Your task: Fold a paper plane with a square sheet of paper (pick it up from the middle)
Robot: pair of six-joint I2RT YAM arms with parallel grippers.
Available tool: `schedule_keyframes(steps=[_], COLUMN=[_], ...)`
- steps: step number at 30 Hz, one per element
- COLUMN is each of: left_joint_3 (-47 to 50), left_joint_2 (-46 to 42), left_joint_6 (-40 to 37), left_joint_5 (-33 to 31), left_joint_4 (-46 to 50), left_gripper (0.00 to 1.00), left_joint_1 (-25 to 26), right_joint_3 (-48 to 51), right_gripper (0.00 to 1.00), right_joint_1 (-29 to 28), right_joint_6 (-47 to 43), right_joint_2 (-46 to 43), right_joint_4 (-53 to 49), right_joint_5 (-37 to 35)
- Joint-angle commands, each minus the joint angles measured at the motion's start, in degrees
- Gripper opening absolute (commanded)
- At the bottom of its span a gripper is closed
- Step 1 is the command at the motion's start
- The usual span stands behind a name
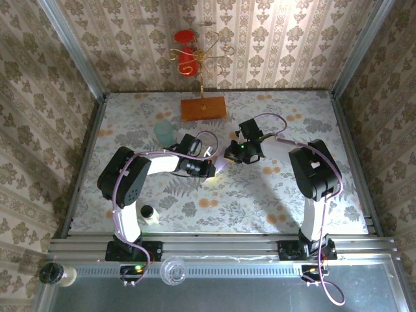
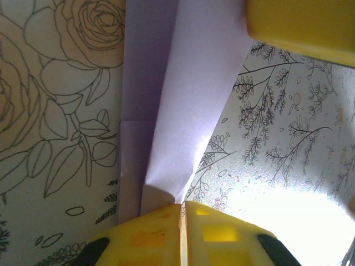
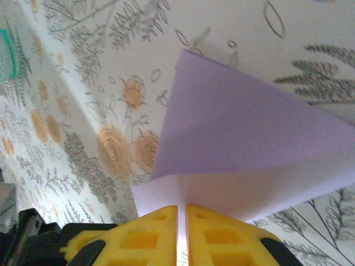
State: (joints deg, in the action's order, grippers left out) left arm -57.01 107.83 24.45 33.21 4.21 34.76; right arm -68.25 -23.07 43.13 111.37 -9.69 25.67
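Looking at a partly folded lilac paper sheet (image 1: 220, 167) held up off the floral worktop (image 1: 273, 201), roughly in the middle, pinched from both sides. Got the left tool (image 2: 182, 209) clamped on it from the left, yellow fingers (image 2: 150, 233) squeezed together with a corner of the folds wedged right in the seam (no gap to speak of). Same story with the right tool (image 3: 182, 213): narrow, just a sliver between the yellow pads (image 3: 144, 238), with the edge of the sheet running down into that sliver.

From the left wrist view, can make out a long crease running away from the fingers, with one flap in shade and another standing up brighter. Also spotting a yellow finger of the other tool in the top right corner there, just beside the sheet. From the right wrist view, seeing a pointed triangular flap folded over a paler layer.

From above, spotting a pale teal cup (image 1: 164, 132) to the left of the tools, apart from the sheet. Then an orange-brown wooden board (image 1: 203, 108) at the far edge, mid-worktop, with a gold wire stand (image 1: 205, 62) rising from it and something red hung on that (can't tell what). Also a small white bottle (image 1: 148, 213) near the left arm's base.
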Motion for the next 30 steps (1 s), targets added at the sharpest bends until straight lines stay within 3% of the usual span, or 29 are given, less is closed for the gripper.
schedule_keyframes(steps=[1, 16, 22, 30], left_joint_3=[0.5, -1.2, -0.3, -0.1], left_joint_2=[-0.3, -1.2, -3.3, -3.8], left_joint_6=[0.8, 0.5, 1.1, 2.1], left_joint_5=[0.3, 1.3, 2.3, -3.3], left_joint_4=[0.3, 0.2, -3.6, -3.9], left_gripper=[0.12, 0.13, 0.18, 0.26], left_joint_1=[-0.5, -0.6, -0.7, -1.1], right_joint_3=[-2.6, -5.4, -5.7, -5.9], right_gripper=[0.14, 0.14, 0.14, 0.14], right_joint_1=[0.2, 0.5, 0.6, 0.7], right_joint_6=[-2.3, -2.9, -2.9, -2.9], right_joint_2=[1.4, 5.5, 6.0, 5.8], right_joint_4=[-2.4, -5.9, -6.1, -6.2], right_joint_5=[-1.7, -3.4, -3.7, -3.4])
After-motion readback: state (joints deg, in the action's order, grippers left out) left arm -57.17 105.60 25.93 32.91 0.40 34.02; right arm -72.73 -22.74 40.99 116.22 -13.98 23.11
